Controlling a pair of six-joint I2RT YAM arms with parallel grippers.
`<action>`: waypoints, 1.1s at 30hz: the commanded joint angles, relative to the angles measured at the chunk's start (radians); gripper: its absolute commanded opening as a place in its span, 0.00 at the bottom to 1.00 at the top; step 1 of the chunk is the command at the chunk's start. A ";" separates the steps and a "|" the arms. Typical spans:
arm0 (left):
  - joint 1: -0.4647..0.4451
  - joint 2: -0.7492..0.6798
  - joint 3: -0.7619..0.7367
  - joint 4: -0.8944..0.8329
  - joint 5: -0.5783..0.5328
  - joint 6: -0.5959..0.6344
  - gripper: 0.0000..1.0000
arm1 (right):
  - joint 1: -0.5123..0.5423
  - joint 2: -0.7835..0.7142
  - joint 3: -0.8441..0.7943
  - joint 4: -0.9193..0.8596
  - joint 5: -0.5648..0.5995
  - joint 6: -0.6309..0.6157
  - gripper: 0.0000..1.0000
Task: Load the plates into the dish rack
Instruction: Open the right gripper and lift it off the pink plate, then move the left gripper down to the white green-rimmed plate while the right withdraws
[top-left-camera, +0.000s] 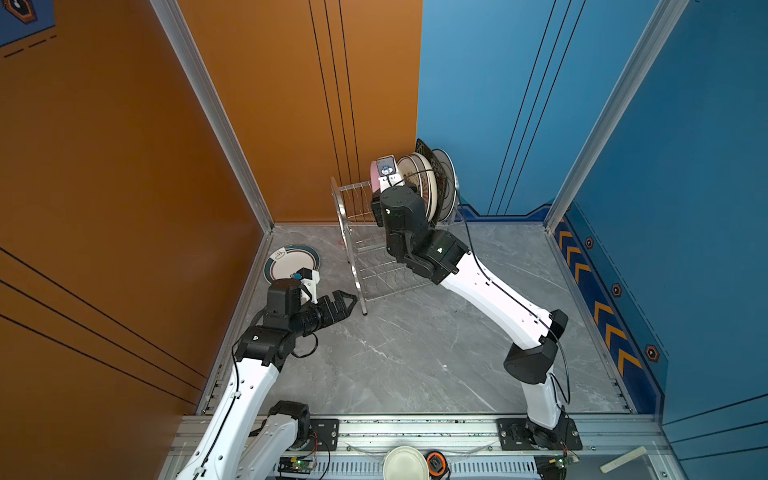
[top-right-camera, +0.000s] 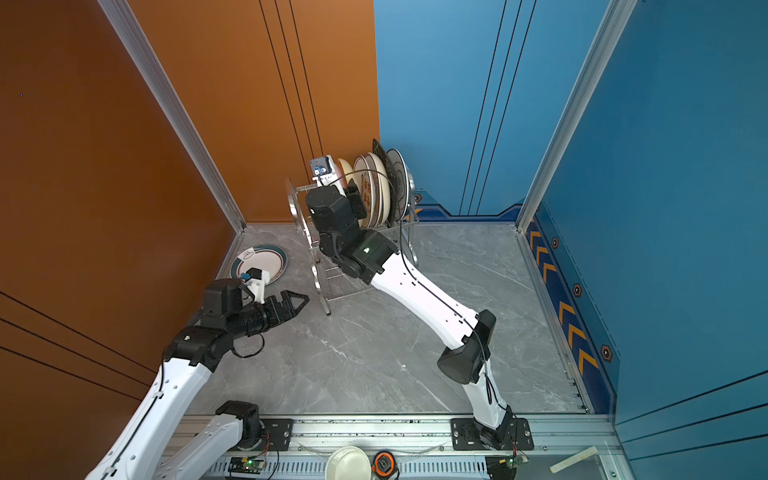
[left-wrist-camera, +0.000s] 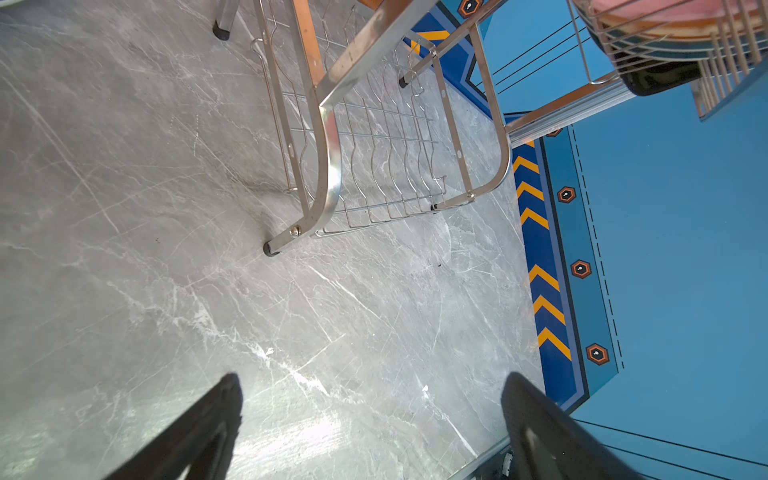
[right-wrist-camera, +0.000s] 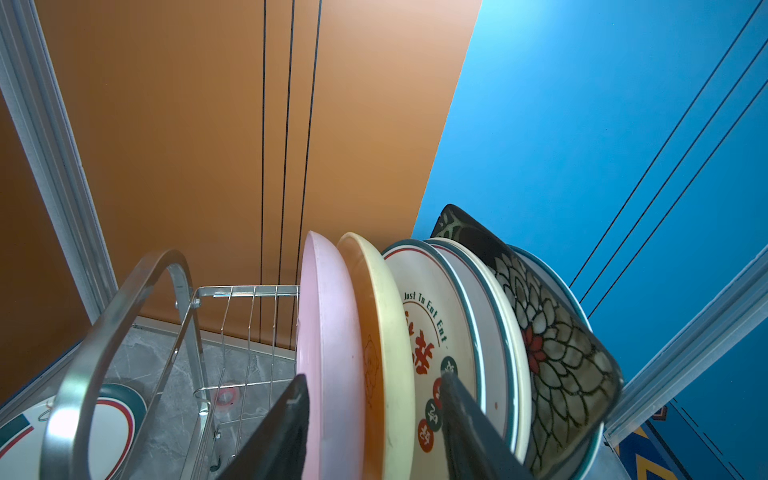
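Grey marble surface (top-left-camera: 415, 353) in a cell with an orange wall (top-left-camera: 124, 166) and a blue wall (top-left-camera: 498, 83). The two-tier shiny steel wire dish rack (right-wrist-camera: 77, 374) is standing at the back. Its top tier is carrying a row of upright plates: round pink plate (right-wrist-camera: 332, 332) at the open end, then pale yellow plate (right-wrist-camera: 386, 316), red-lettered white plate (right-wrist-camera: 432, 316), more behind, out past the square black floral plate (right-wrist-camera: 557, 353) to a round teal-rimmed one. The right end effector (right-wrist-camera: 374, 376) is sitting at that tier with its jaws spread, straddling the pink and yellow rims. A gap is showing beside the yellow one, so it's pinching nothing. I'm reading this as the release step for the pink plate. The left end effector (top-left-camera: 347, 305) is hovering low near the rack's front foot, jaws spread wide and carrying nothing. One round teal-rimmed white plate (top-left-camera: 289, 259) is lying flat on the surface by the orange wall, just behind the left arm's wrist. It looks like the last plate to load. Next: the right arm is needing a straight lift clear without nudging the pink plate. The flat plate is needing a rim pinch, a tip to upright, then a free wire slot beside the pink one.
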 joint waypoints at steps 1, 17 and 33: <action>0.006 -0.005 0.007 -0.016 -0.019 -0.001 0.98 | 0.016 -0.072 -0.033 -0.033 -0.029 0.043 0.52; 0.056 0.029 0.008 -0.017 -0.047 0.014 0.98 | 0.072 -0.426 -0.425 -0.221 -0.126 0.327 0.56; 0.181 0.138 0.033 -0.032 -0.176 0.030 0.98 | -0.093 -0.727 -0.917 -0.268 -0.371 0.621 0.59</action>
